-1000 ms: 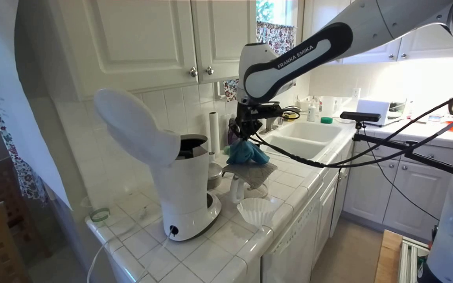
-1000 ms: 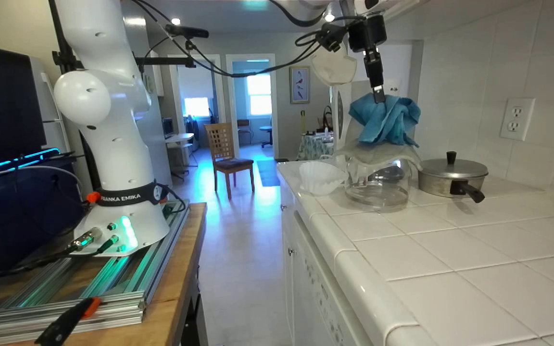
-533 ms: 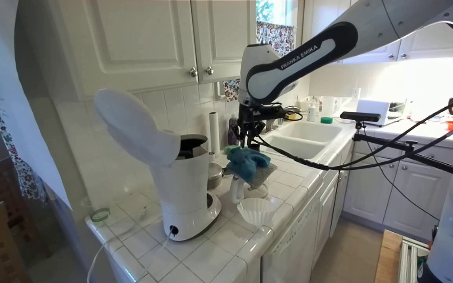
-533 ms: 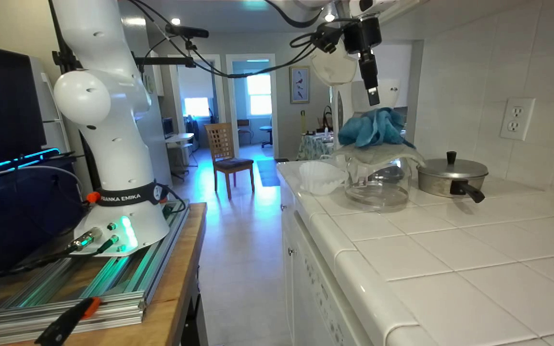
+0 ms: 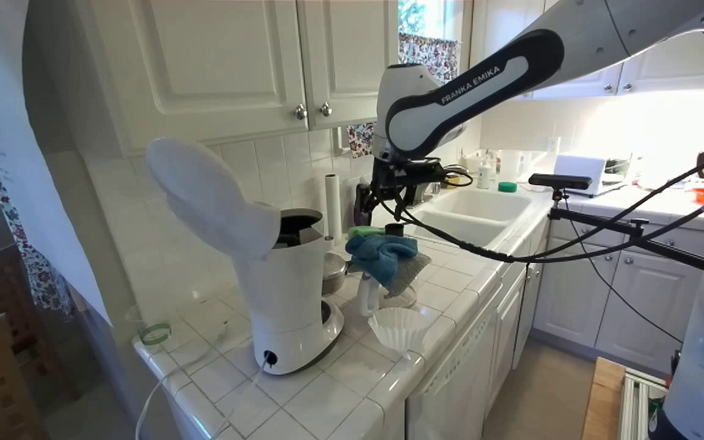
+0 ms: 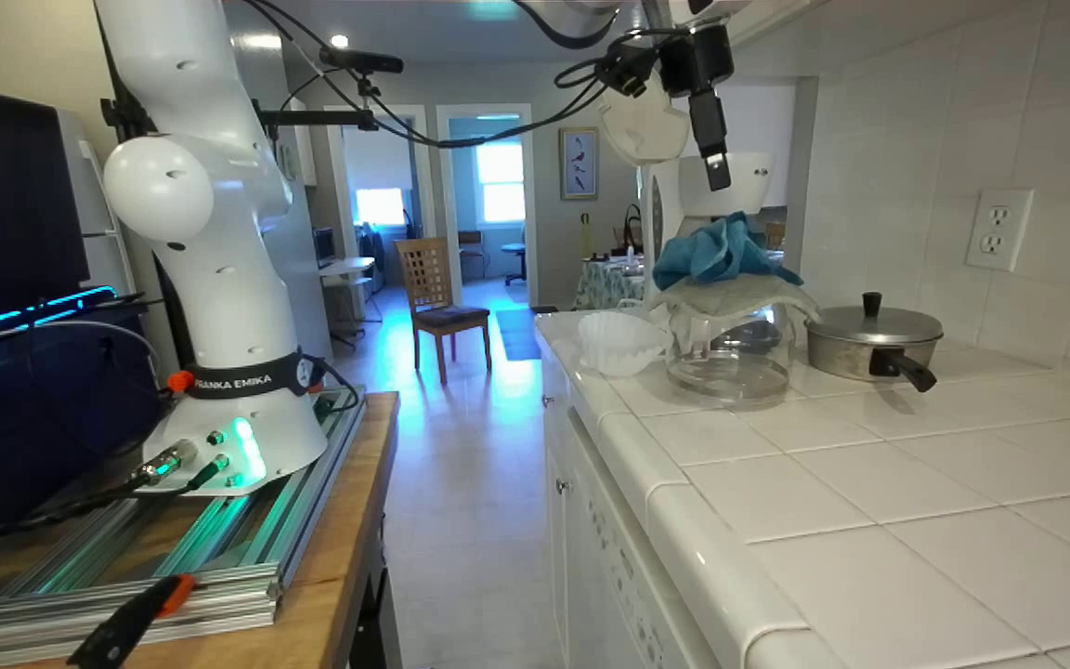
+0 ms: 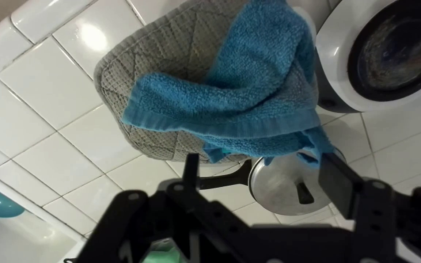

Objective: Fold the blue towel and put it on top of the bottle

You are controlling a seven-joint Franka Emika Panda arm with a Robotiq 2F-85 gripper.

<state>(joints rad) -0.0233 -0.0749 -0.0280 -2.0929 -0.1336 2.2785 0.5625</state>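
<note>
The towel (image 6: pixel 723 253), bunched on the pad (image 6: pixel 741 295) over the jug (image 6: pixel 728 370), left of the pan (image 6: pixel 869 342) in an exterior view, looks soft, light and hardly slippery, so the claw (image 7: pixel 258 163), jaws apart above it, would best pinch a raised fold near the towel's middle.

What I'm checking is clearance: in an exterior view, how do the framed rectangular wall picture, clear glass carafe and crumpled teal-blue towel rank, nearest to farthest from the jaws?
1. Crumpled teal-blue towel: just below the jaws.
2. Clear glass carafe: lower, under the gray quilted pad.
3. Framed wall picture: on the far background wall.
</note>
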